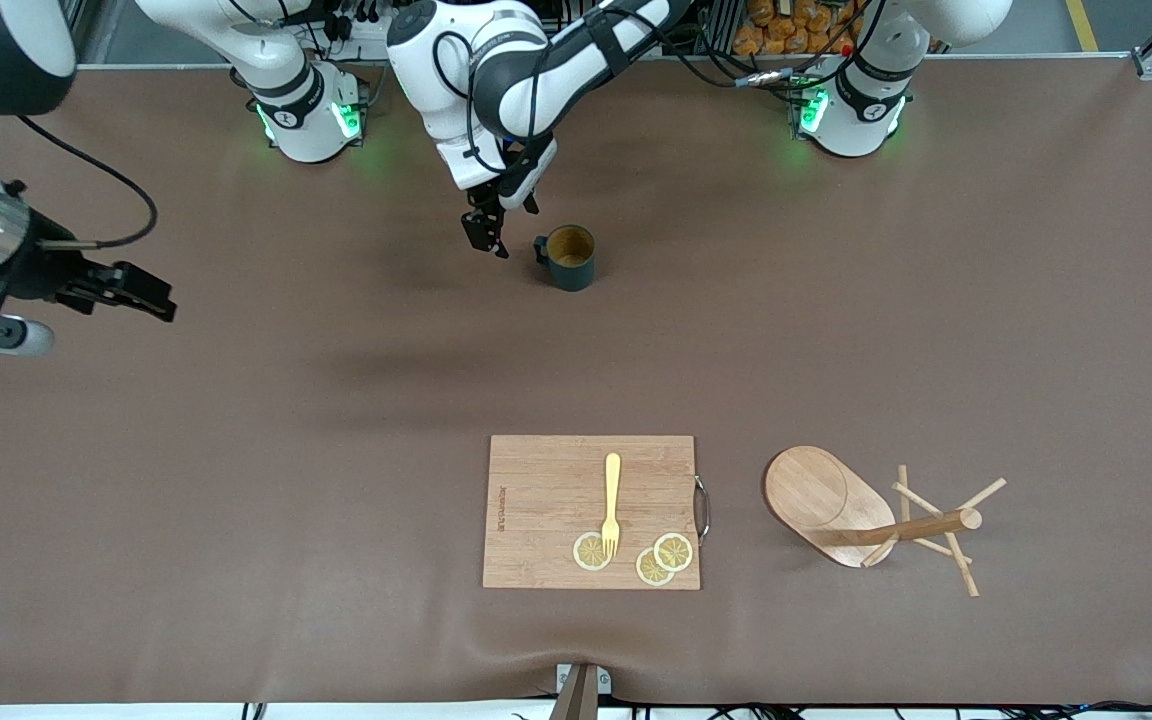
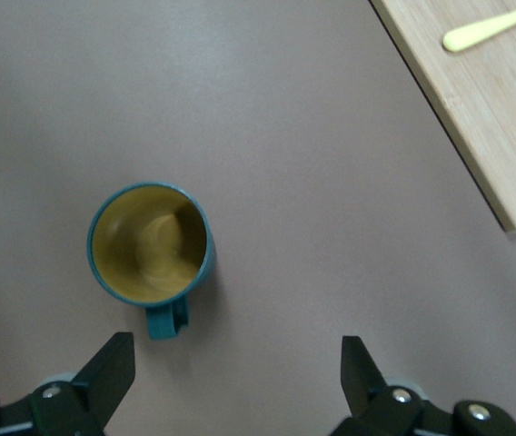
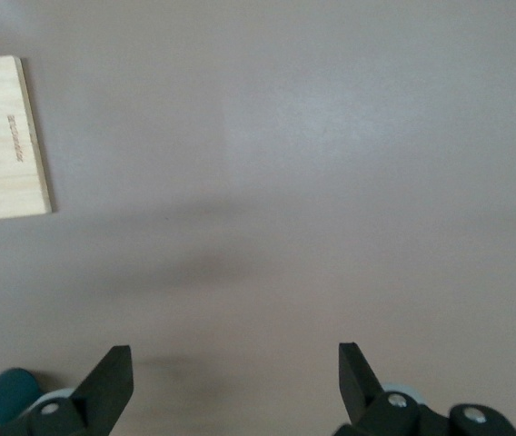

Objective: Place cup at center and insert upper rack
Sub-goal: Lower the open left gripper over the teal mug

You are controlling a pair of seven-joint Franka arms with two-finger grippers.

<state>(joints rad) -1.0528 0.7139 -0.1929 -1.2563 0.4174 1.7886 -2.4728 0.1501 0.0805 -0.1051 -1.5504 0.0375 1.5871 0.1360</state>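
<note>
Cup (image 1: 570,258) upright on brown table (image 1: 236,480).

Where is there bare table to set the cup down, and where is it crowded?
Bare: the wide strip between the cup and the cutting board. Crowded: the cutting board and the tipped upper rack beside it. The left gripper, fingers open, hangs beside the cup.

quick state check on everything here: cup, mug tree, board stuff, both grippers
small dark teal ribbed cup: upright, empty, free
light wooden mug tree: toppled on its side
rectangular wooden cutting board: flat, carrying fork and slices
yellow fork: lying flat
lemon slices: flat
left gripper: open, beside cup
right gripper: open, empty
</note>
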